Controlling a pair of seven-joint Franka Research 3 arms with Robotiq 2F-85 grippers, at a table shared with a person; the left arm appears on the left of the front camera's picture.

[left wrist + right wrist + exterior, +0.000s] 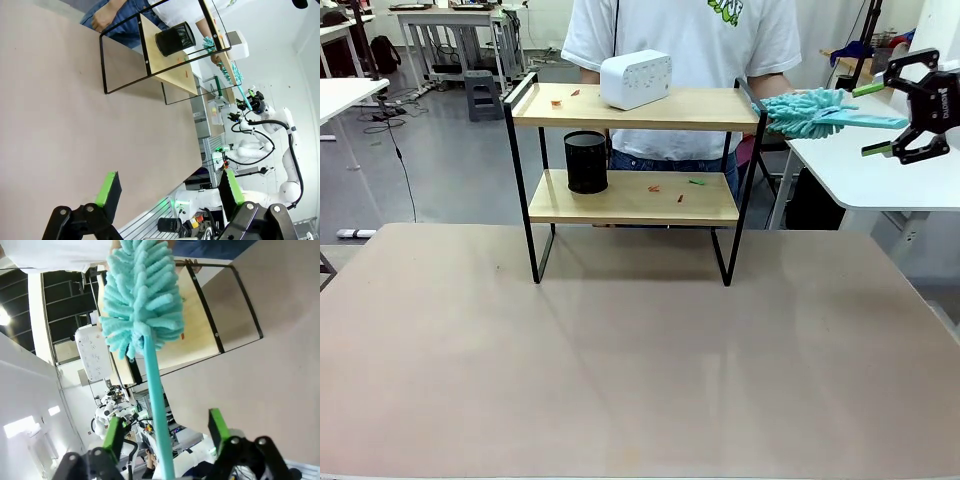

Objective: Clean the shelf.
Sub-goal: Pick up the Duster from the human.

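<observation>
Taking the duster (810, 112) from the person looks like the step in hand, so get that grip right before you think about the shelf (630, 205). Your right gripper (865, 121) hangs beyond the counter's right side, level with the shelf's top board. Its jaws stand wide and the teal handle runs between them. In the right wrist view the handle sits about midway between the pads and seems to touch neither. The person's forearm (772, 86) reaches to the fluffy head end, just beside the shelf's right post. They seem to be holding the duster there, though the hand is mostly hidden.

Keep the handle centred between the pads and close squarely across it. A thin, smooth handle will probably twist if you catch it off centre. Let the person release before you draw away.

The shelf stands at the far middle of the counter (620, 350), in front of the person. A white box (635, 78) sits on the top board and a black mesh cup (586, 162) on the lower one. Orange scraps (556, 101) lie left of the box, and more bits, orange and green, lie right of the cup. Those are likely what you sweep, so keep the head flat and work around the box and cup without knocking them.

Your left gripper (169, 180) is wide and empty, well apart from the shelf.
</observation>
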